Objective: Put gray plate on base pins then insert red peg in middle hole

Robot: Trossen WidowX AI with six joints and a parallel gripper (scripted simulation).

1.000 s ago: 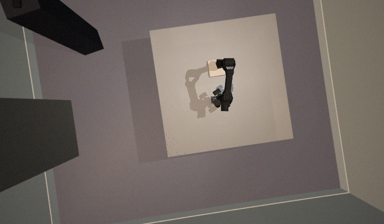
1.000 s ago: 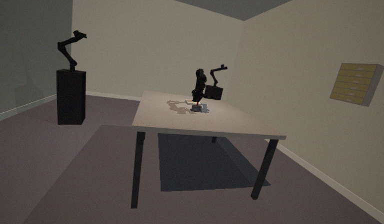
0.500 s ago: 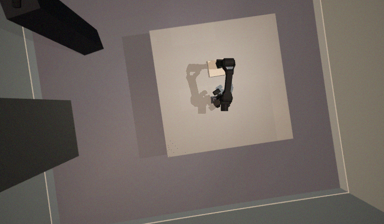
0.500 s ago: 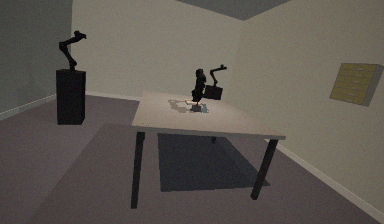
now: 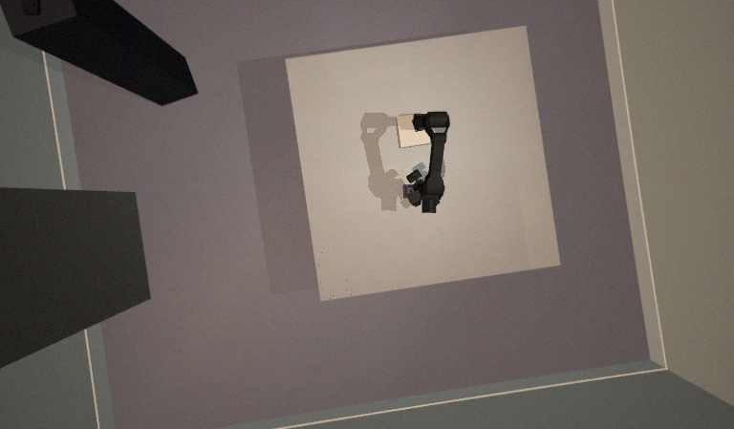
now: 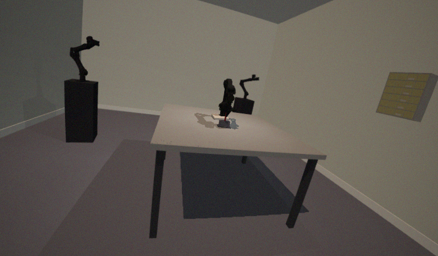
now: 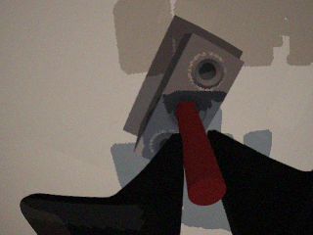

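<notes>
Gripper point(image 7: 196, 157) clamped on peg point(image 7: 199, 157), tip just short of plate point(image 7: 186, 78) hole point(image 7: 206, 70) ahead. Plate looks flat, seated on base; risk: peg angled, jams or catches rim.

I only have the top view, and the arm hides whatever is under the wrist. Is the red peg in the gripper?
Observer: Yes. The wrist view shows the red cylindrical peg clamped in the black parallel-jaw gripper.
Operator: Where is its tip?
Observer: Over the flat gray plate, at a dark patch beside a ringed hole. I cannot tell whether it has entered.
Operator: Is it upright?
Observer: In the exterior view it looks roughly vertical above the plate.
</notes>
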